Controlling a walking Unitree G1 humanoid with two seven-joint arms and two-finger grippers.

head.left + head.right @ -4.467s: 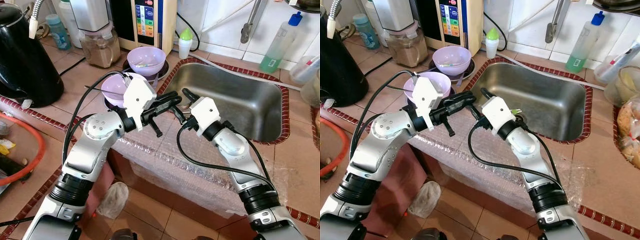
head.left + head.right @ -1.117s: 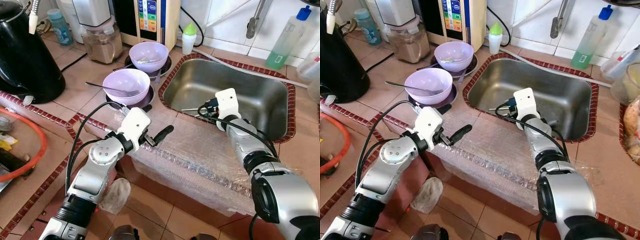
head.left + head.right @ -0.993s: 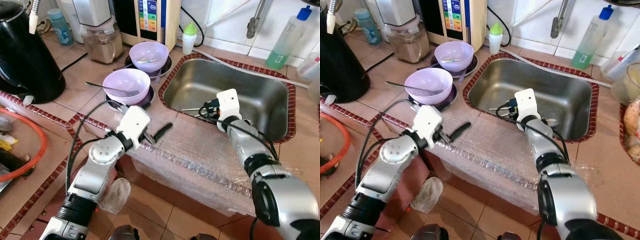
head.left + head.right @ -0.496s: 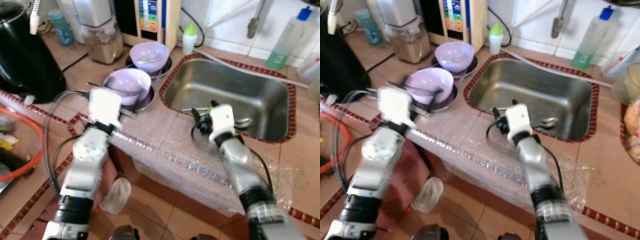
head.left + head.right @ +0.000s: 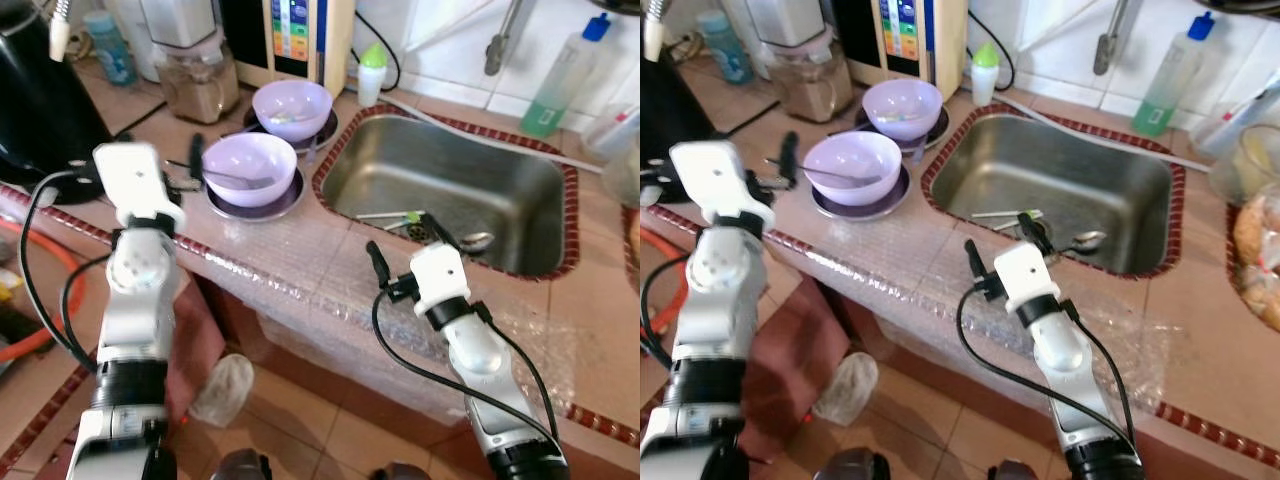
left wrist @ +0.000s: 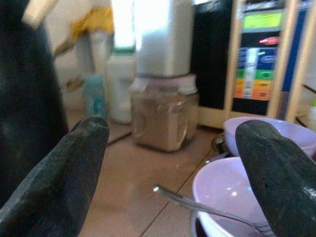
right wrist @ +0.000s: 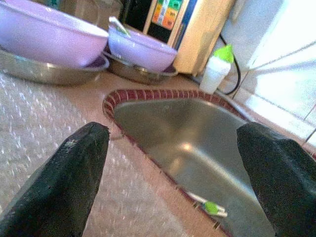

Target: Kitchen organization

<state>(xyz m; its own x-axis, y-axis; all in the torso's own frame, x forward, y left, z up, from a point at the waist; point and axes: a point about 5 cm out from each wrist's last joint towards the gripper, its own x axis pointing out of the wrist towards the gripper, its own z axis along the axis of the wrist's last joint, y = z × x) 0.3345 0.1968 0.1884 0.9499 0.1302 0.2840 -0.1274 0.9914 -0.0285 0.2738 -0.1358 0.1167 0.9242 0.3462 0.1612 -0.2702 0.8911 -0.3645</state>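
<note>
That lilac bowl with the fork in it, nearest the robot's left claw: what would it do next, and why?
Probably ease the left gripper forward to the near lilac plastic bowl. Its fingers are open, the bowl sits just beyond them on a metal plate, and a metal fork lies across it.

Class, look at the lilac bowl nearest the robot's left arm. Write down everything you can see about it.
The nearer lilac bowl is round, smooth and glossy, plastic by its look. It stands upright on a shallow metal dish on the tiled counter, left of the sink. A metal utensil lies across its rim, its handle sticking out toward the left hand. That hand is open beside the bowl, not touching it. A second lilac bowl sits just behind it.
</note>
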